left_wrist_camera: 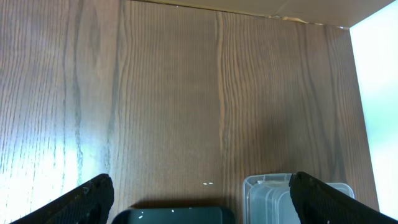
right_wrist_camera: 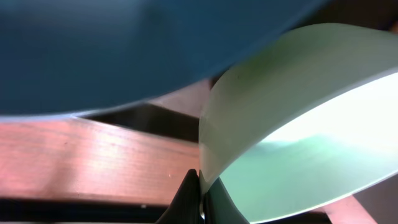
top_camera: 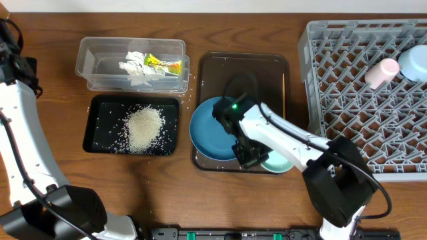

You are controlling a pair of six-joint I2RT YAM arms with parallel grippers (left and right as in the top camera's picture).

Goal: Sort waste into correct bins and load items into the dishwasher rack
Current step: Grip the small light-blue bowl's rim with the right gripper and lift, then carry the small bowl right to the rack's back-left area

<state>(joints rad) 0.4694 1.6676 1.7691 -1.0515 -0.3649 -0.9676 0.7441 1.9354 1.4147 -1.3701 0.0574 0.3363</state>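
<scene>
Some of the sorting looks done. Crumpled white tissue pieces [top_camera: 133,67] and a small yellow-orange wrapper [top_camera: 163,65] are seen in the clear tub [top_camera: 93,79]. Loose rice [top_camera: 143,129] is heaped in the black tray [top_camera: 100,127], with some grains spread around the heap. A pink cup [top_camera: 381,72] and a light-blue bowl [top_camera: 415,63] are already laid in the far corner of the grey rack [top_camera: 333,80].

Three things are left to load. The dark-blue dish [top_camera: 207,130] and the mint-green bowl [top_camera: 280,163] are found on the brown tray [top_camera: 220,70], the bowl at the tray's near right corner with the dish edge just beside it. A thin pale line along the tray's right side may be the chopsticks [top_camera: 283,90], but it is too small to be sure.

The right gripper [right_wrist_camera: 200,186] is clamped on the rim of the mint-green bowl, with one finger on each side of the thin wall. The left gripper [left_wrist_camera: 202,186] is held wide apart over the wooden table [top_camera: 167,193], and nothing is held in it.

The bowl is smooth, shiny and curved, and its rim is thin. The dish is wide, round and flat. The rack is hard plastic with an open grid floor. The tub is see-through with rounded corners.
</scene>
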